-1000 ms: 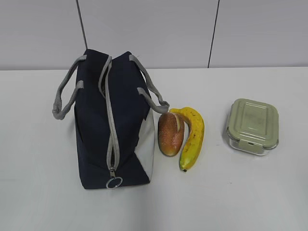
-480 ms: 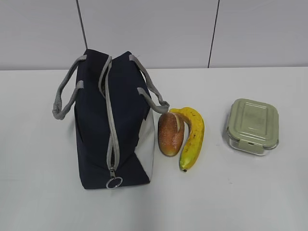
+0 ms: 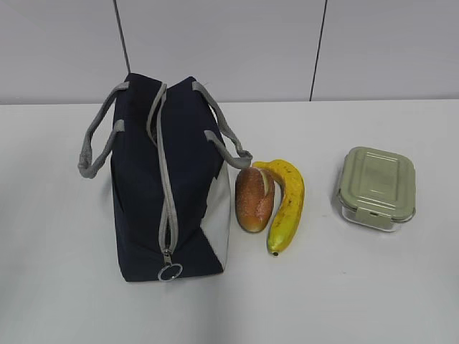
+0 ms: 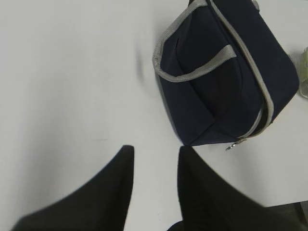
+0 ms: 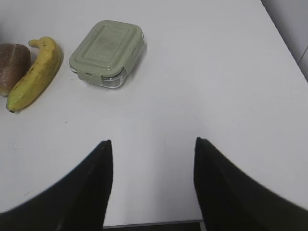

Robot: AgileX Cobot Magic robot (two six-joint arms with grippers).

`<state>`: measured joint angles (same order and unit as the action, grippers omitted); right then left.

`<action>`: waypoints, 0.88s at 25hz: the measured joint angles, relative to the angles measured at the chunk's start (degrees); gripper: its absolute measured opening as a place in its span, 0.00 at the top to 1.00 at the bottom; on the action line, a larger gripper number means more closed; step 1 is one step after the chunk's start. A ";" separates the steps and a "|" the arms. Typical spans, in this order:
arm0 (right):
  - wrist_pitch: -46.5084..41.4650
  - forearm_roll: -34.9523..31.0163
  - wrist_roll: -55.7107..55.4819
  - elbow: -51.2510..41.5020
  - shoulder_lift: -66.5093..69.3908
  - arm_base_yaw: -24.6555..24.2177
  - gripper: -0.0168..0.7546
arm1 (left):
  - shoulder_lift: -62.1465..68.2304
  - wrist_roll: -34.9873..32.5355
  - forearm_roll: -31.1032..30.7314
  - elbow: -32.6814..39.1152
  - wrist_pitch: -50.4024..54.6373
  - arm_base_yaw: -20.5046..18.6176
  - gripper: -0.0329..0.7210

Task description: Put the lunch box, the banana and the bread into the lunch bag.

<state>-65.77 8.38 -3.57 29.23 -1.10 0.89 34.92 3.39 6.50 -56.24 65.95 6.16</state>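
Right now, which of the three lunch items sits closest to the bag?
The bread, the reddish-brown roll. It lies right beside the bag's white side panel. The banana curves along the roll's far side, and the lunch box stands farthest away.

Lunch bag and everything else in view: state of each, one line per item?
lunch bag: upright on the table, unzipped, nothing inside yet
bread: on the table beside the bag, touching the banana
banana: lying flat, unpeeled
lunch box: lid on, standing apart on the table
left gripper: open, empty
right gripper: open, empty
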 joint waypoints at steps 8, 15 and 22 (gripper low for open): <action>0.00 0.00 0.00 0.00 0.00 0.00 0.46 | 15.67 0.00 7.54 -4.11 -0.98 0.00 0.59; 0.00 0.00 0.00 0.00 0.00 0.00 0.46 | 27.28 0.13 13.64 -5.50 -5.43 0.32 0.52; 0.00 0.00 0.00 0.00 0.00 0.00 0.46 | 39.62 0.13 13.75 -14.43 -5.85 5.15 0.44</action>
<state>-65.77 8.38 -3.57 29.23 -1.10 0.89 74.54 3.52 20.25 -70.67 60.10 11.31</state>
